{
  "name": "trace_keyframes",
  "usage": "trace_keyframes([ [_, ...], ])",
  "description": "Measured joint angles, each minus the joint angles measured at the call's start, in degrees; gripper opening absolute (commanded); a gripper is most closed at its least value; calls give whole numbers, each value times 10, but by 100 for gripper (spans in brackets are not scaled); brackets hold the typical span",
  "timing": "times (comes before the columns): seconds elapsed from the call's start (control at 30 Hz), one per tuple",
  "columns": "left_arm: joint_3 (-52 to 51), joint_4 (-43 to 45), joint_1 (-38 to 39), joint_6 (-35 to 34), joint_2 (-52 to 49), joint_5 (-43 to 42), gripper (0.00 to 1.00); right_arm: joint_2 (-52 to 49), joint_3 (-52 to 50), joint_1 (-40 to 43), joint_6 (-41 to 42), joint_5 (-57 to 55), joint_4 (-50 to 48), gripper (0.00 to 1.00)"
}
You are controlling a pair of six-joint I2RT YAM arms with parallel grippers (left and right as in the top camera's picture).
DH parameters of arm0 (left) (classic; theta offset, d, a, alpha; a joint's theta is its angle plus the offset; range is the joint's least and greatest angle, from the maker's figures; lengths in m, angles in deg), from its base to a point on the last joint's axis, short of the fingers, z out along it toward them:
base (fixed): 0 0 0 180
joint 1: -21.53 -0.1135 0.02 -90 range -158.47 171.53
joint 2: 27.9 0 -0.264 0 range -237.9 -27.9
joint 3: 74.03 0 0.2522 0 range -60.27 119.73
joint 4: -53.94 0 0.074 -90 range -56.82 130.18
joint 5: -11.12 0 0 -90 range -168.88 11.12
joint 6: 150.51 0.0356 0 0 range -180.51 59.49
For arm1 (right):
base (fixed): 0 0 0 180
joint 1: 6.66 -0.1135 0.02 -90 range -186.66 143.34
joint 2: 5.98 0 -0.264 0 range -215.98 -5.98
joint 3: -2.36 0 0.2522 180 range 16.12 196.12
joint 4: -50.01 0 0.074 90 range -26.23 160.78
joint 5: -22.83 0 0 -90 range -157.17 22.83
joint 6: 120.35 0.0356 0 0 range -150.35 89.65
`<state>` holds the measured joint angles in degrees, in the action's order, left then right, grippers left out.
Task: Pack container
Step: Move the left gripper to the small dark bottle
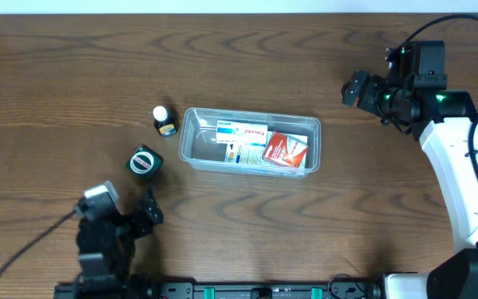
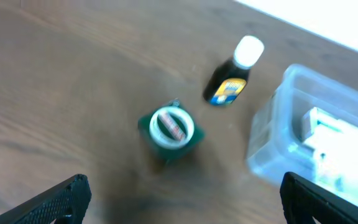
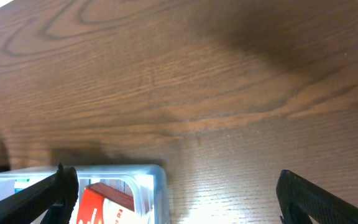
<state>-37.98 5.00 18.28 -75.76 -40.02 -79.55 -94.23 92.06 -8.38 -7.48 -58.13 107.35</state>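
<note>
The clear plastic container [image 1: 196, 141] lies long-side across the middle of the table [image 1: 73, 75], with a white-and-blue box [image 1: 241, 137] and a red box [image 1: 287, 149] already flat inside it. It is probably light, with thin, slick walls that give a little. The rolled rim at a short end is likely the surest hold, pinched over the wall rather than squeezed across it.

Just off its left end stands a small dark bottle [image 1: 164, 121]. Nearer the left claw [image 1: 146, 212] is what may be a green-cased roll of tape [image 1: 143, 162], though the view is blurred.

Both claws are spread wide and hold nothing. The right claw [image 1: 353, 87] hovers beyond the container's right end. There is bare table on every side of the container, and its left half has room.
</note>
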Motion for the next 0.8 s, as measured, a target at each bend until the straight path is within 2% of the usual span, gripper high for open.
trace_keyframes([
  [0.1, 94, -4, 0, 5, -124, -2, 98, 0, 0, 0, 2, 1, 0, 99],
  [0.33, 363, -94, 0, 41, -478, -5, 98, 0, 0, 0, 2, 2, -1, 99],
  [0.43, 460, -99, 0, 50, -604, -18, 98, 0, 0, 0, 2, 2, 0, 99],
  [0.57, 520, -65, 0, 53, -705, -46, 98, 0, 0, 0, 2, 2, 0, 99],
  [0.73, 530, -36, 0, 57, -769, -56, 100, 0, 0, 0, 2, 2, 0, 99],
  [0.8, 530, -27, 0, 59, -789, -56, 97, 0, 0, 0, 2, 2, 0, 99],
])
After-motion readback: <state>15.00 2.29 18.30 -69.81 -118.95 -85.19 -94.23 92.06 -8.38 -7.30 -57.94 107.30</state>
